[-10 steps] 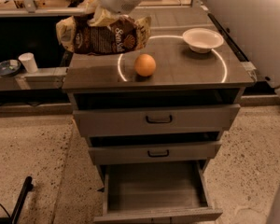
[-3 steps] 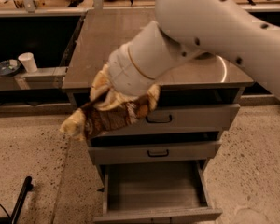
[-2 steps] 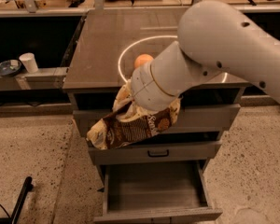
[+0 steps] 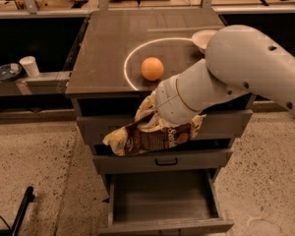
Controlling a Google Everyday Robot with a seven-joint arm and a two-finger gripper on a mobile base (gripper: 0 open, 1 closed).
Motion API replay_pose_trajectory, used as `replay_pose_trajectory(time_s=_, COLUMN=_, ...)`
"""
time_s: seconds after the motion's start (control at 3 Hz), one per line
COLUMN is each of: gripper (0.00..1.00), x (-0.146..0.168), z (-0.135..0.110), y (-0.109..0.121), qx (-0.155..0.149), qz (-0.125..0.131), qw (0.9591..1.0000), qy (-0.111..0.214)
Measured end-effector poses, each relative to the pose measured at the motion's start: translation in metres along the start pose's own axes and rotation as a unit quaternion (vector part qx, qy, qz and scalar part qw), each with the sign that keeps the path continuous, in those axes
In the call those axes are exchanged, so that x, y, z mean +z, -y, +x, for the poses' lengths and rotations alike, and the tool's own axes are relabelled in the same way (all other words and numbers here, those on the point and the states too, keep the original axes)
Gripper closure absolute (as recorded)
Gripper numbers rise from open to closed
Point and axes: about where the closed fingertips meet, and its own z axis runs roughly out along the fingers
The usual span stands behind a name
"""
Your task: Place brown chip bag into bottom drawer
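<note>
The brown chip bag [image 4: 146, 136] hangs crumpled in front of the upper drawers, dark brown with pale tan ends. My gripper [image 4: 160, 117] is shut on the bag's top and holds it in the air; the white wrist hides most of the fingers. The bottom drawer [image 4: 162, 199] is pulled open directly below the bag, a wide shallow grey tray whose flat floor holds nothing.
An orange [image 4: 152, 68] and a white bowl [image 4: 205, 38] sit on the cabinet top [image 4: 103, 48]. The middle drawer [image 4: 164, 161] is shut. A white cup [image 4: 29, 66] and a dish [image 4: 7, 72] stand on a shelf at left. My arm [image 4: 250, 68] spans the right side.
The arm has carried the chip bag off the cabinet top, down in front of the drawers and to the right. It now hangs over the open bottom drawer.
</note>
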Motion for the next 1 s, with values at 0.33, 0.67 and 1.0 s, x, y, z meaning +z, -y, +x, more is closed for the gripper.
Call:
replay_pose_trajectory(time_s=0.33, gripper=1.0, x=0.008, z=0.002, y=-0.001, qx=0.002, qz=-0.01, qw=0.9999, qy=0.006)
replay_pose_trajectory(time_s=0.67, gripper=1.0, x=0.045, z=0.037, y=-0.034, qx=0.063, qz=-0.019, qw=0.9978, qy=0.011)
replay_pose_trajectory(time_s=1.0, gripper=1.0, x=0.109, z=0.074, y=-0.103, qx=0.13, qz=-0.026, qw=0.9909, qy=0.026)
